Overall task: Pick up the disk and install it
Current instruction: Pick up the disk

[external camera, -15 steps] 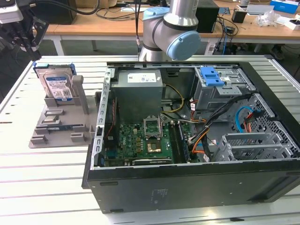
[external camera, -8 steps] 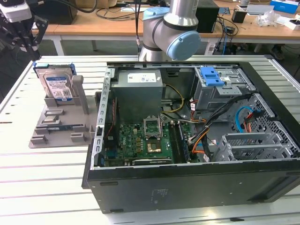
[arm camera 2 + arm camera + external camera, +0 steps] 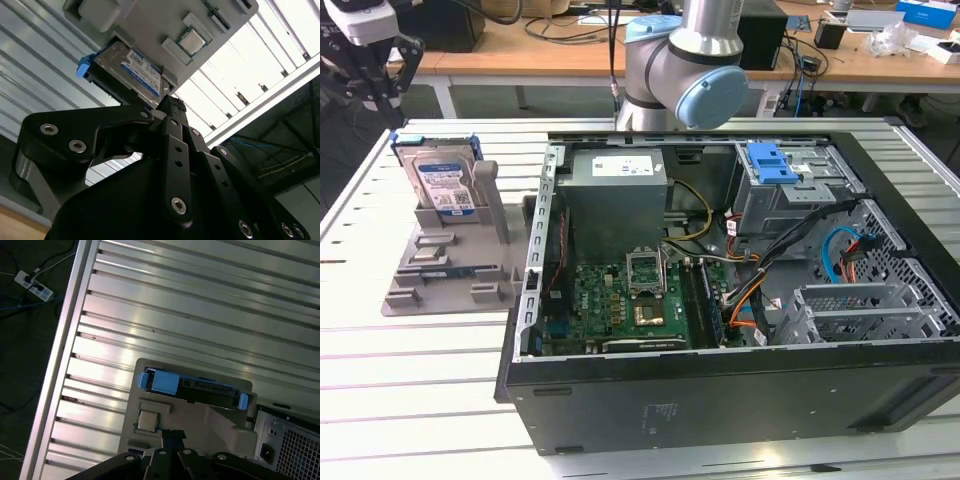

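Nearby, disk upright, apart from hand.

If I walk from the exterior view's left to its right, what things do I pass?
disk → grey power supply → blue latch → blue cable

Silver disk — blue bracket
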You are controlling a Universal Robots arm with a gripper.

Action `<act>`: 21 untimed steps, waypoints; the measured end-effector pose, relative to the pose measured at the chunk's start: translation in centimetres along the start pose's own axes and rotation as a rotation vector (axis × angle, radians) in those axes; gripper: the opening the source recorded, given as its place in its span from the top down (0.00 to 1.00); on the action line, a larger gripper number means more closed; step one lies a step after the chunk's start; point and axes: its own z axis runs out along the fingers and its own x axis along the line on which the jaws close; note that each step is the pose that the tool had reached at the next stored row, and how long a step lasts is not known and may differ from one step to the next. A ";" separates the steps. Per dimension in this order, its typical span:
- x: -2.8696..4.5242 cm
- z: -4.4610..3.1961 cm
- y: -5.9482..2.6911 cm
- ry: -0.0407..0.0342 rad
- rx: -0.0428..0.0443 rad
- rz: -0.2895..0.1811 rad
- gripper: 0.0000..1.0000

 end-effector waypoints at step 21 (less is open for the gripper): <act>0.00 0.00 0.00 0.0086 -0.0097 -0.390 0.89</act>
